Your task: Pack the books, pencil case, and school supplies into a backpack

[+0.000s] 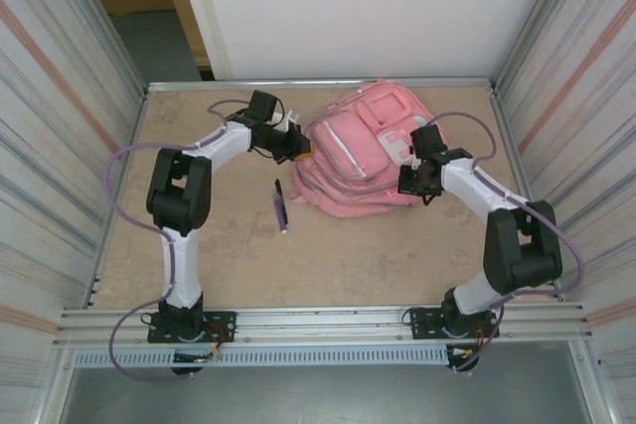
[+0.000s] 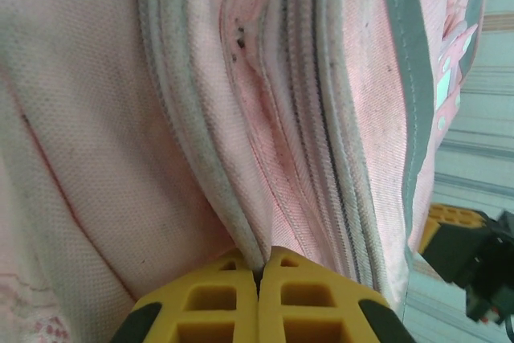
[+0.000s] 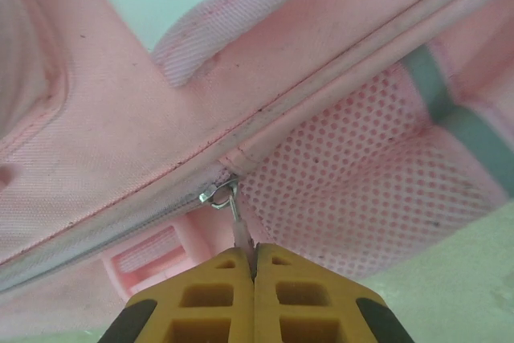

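Observation:
The pink backpack (image 1: 363, 151) lies flat at the back middle of the table. My left gripper (image 1: 301, 150) is at its left edge, shut on a piped fold of the fabric (image 2: 241, 238); the yellow fingertips (image 2: 225, 295) are pressed together. At the bag's right side, my right gripper (image 1: 409, 184) is shut on the zipper pull (image 3: 241, 226), just below the metal slider (image 3: 215, 194) and beside a mesh pocket (image 3: 353, 182). A purple pen (image 1: 281, 213) lies on the table left of the bag, with a thin black pen (image 1: 277, 189) at its far end. The books and pencil case are hidden.
Striped curtains close in the table on both sides, and a white panel (image 1: 358, 7) stands behind it. A rail (image 1: 318, 323) runs along the near edge by the arm bases. Bare tabletop (image 1: 328, 255) lies in front of the bag.

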`<control>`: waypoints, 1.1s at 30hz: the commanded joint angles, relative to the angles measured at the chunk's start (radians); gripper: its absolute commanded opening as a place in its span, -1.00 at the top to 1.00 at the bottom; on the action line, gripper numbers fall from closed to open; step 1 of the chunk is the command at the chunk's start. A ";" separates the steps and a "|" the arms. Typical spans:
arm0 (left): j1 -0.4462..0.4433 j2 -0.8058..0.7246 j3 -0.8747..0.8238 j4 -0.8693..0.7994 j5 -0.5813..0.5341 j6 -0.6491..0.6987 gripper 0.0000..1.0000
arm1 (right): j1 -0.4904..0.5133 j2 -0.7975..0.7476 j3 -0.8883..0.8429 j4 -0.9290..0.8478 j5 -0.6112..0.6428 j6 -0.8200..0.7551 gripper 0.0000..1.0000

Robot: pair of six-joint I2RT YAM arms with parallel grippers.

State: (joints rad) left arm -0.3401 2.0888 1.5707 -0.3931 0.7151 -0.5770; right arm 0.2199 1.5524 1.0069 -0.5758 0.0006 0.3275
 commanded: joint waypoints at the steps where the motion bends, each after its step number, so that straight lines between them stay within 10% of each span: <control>1: 0.077 -0.040 -0.016 -0.013 -0.054 0.055 1.00 | -0.081 0.046 0.008 -0.139 0.153 0.007 0.89; 11: 0.042 -0.085 -0.036 -0.021 -0.041 0.038 1.00 | -0.085 -0.137 -0.052 -0.105 0.126 -0.009 0.52; 14: 0.032 -0.138 -0.059 -0.011 -0.023 0.004 0.43 | -0.071 -0.273 -0.079 -0.069 0.085 -0.029 0.41; 18: 0.030 -0.235 -0.111 -0.005 -0.084 -0.044 0.32 | -0.057 -0.463 -0.090 -0.031 0.112 -0.047 0.18; 19: 0.029 -0.260 -0.124 -0.006 -0.115 -0.063 0.32 | -0.054 -0.516 -0.094 -0.023 0.140 -0.047 0.01; 21: 0.026 -0.296 -0.144 0.001 -0.135 -0.110 0.31 | -0.054 -0.622 -0.115 0.012 0.155 -0.047 -1.00; 33: -0.065 -0.177 -0.108 0.059 -0.158 -0.239 0.28 | -0.102 -0.654 -0.240 0.178 -0.165 -0.059 -0.98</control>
State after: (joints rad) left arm -0.4107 1.8725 1.4342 -0.3420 0.5560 -0.7605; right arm 0.1284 0.8631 0.7586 -0.4030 -0.0937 0.2607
